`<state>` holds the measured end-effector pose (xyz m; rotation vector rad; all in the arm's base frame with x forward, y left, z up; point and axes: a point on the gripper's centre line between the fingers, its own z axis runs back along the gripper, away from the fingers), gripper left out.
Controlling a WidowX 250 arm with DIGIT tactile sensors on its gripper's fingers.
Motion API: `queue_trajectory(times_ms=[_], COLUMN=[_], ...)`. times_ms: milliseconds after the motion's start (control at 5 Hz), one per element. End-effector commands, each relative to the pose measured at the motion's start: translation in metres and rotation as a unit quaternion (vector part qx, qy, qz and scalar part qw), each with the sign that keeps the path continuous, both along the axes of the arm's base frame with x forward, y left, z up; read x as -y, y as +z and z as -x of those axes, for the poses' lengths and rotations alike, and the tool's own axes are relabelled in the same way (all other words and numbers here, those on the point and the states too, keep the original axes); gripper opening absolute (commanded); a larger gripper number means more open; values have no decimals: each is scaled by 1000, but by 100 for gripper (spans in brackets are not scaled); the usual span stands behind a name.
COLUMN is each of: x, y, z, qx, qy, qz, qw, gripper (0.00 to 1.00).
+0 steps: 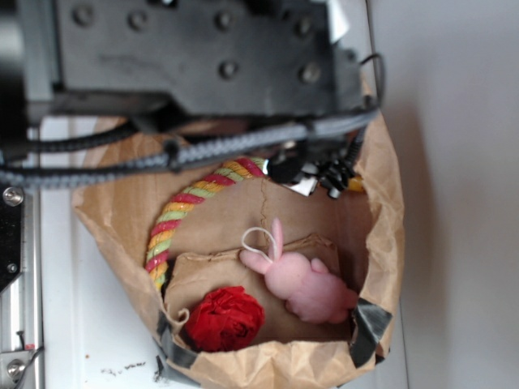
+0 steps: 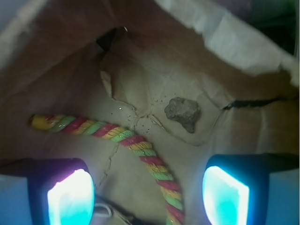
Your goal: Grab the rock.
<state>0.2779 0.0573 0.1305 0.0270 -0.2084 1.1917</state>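
The rock, a small rough grey-brown lump, lies on the crumpled paper floor of the brown bag in the wrist view. My gripper hangs above the bag floor, open, its two glowing pads wide apart with nothing between them but the rope below. The rock sits ahead of the fingertips, nearer the right pad, apart from both. In the exterior view the rock is hidden under the arm, and the gripper itself is not clearly shown.
A red, yellow and green rope curves across the bag floor between the pads; the rope also shows in the exterior view. A pink plush bunny and a red wrinkly ball lie in the bag.
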Motion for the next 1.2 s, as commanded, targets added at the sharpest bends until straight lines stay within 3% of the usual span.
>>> queue_trajectory(times_ms=[0, 600, 1000], x=[-11, -11, -24], y=[-7, -7, -48], z=[-4, -4, -2], qx=[5, 5, -12], qy=[36, 36, 108], qz=[-17, -17, -42], qw=[999, 999, 993], gripper=[100, 100, 100])
